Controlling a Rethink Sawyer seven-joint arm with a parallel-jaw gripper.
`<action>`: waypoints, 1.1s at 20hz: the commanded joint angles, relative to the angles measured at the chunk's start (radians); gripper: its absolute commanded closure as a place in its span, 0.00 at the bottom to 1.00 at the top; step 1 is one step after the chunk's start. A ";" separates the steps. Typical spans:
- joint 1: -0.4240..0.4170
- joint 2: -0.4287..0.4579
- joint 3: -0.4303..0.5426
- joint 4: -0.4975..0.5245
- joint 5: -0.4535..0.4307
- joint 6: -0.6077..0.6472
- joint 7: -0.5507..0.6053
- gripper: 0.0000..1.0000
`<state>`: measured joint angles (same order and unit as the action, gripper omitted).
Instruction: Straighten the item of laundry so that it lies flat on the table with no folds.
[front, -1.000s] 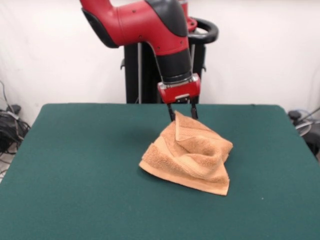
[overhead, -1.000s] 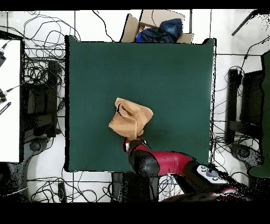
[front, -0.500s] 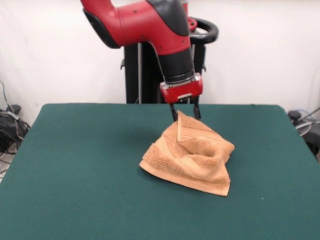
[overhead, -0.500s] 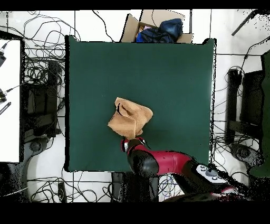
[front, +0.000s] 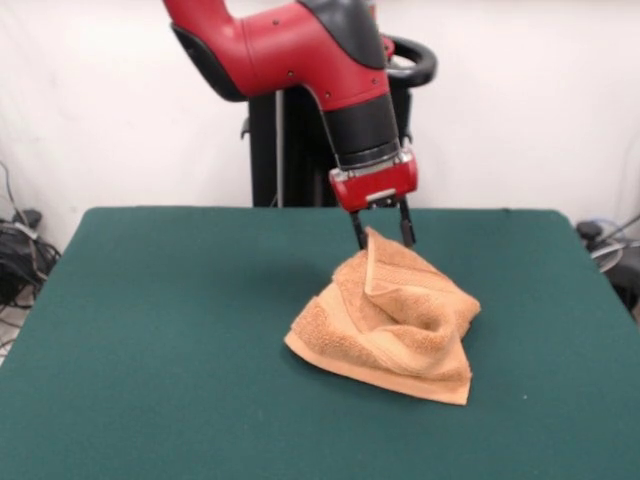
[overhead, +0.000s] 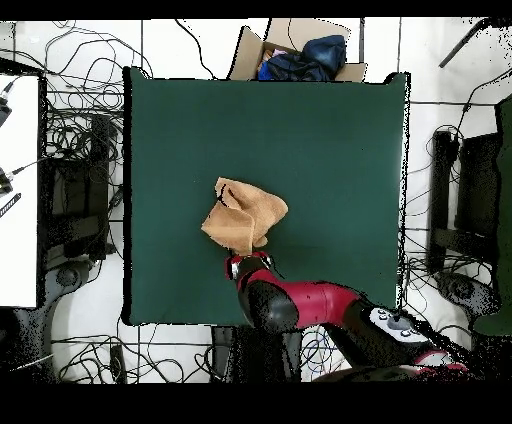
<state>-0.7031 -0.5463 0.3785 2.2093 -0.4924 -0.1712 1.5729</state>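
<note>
While towel (front: 395, 320) corner sticks up by open hand, rest lies bunched w/ folds on table (front: 150, 340).

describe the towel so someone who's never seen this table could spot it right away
Start at the green table. Near its middle, under the red arm, lies a crumpled orange-tan towel, one corner sticking up by the tool. It is the only thing lying on the table, bunched in folds rather than flat.

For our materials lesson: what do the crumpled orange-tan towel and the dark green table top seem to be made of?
The orange-tan towel: looks like soft terry cloth, with a nubby looped pile and flatter woven bands. The dark green table top: probably felt-like fabric, matte, no gloss.
</note>
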 joint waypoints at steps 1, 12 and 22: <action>0.004 -0.017 0.101 -0.044 -0.019 -0.033 0.147 0.00; 0.068 -0.023 0.060 -0.060 -0.006 0.138 0.081 1.00; 0.069 -0.029 0.064 -0.064 -0.006 0.176 0.076 1.00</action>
<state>-0.6639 -0.5717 0.3947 2.2109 -0.4926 -0.1063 1.5729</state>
